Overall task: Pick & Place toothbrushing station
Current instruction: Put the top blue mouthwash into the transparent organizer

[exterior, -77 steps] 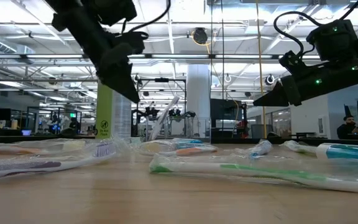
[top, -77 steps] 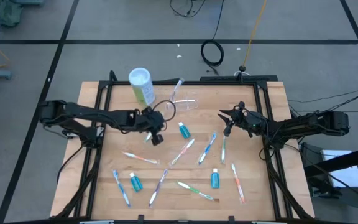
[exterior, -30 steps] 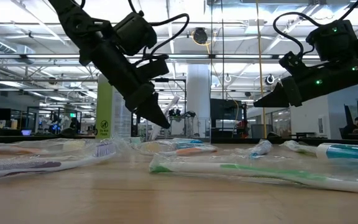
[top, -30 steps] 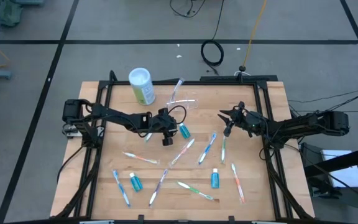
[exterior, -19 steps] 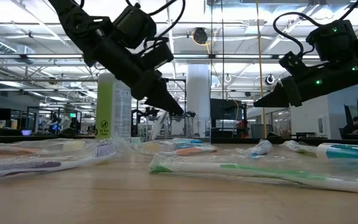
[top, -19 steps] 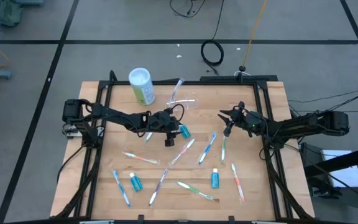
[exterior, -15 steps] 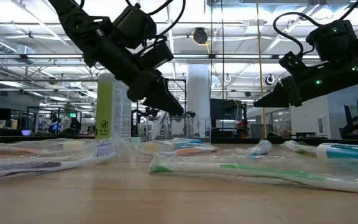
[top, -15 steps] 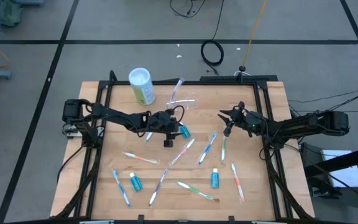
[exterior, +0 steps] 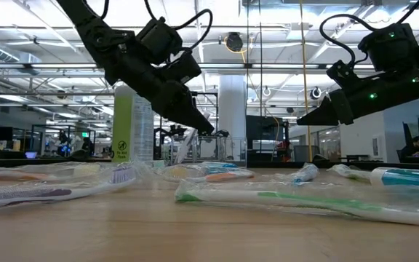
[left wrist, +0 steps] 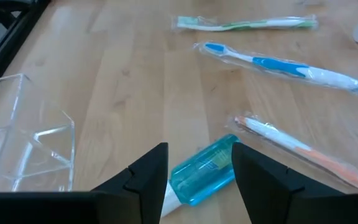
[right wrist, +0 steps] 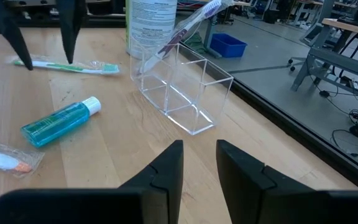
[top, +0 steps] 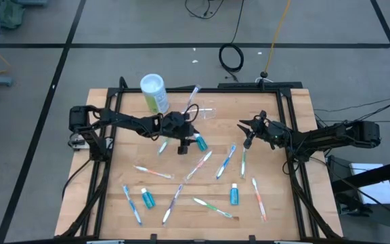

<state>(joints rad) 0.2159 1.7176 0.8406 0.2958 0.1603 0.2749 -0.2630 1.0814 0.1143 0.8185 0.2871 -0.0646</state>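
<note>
The clear plastic holder [top: 203, 112] stands on the table at the far middle, beside a green canister with a white lid [top: 154, 93]. It also shows in the left wrist view [left wrist: 27, 152] and the right wrist view [right wrist: 182, 87], where a wrapped toothbrush [right wrist: 188, 22] leans out of one compartment. My left gripper [top: 181, 149] is open and empty, above the table, nearer than the holder and just left of a blue toothpaste tube [left wrist: 202, 175]. My right gripper [top: 246, 134] is open and empty, held above the table right of the holder.
Several wrapped toothbrushes [top: 225, 161] and small blue toothpaste tubes [top: 234, 194] lie scattered over the table's middle and near half. A dark frame [top: 286, 129] runs along the table's edges. Bare wood lies between the holder and my right gripper.
My left gripper has moved a little toward the table's middle and sunk slightly, opening beside the blue tube. The holder and the other things have not moved.
</note>
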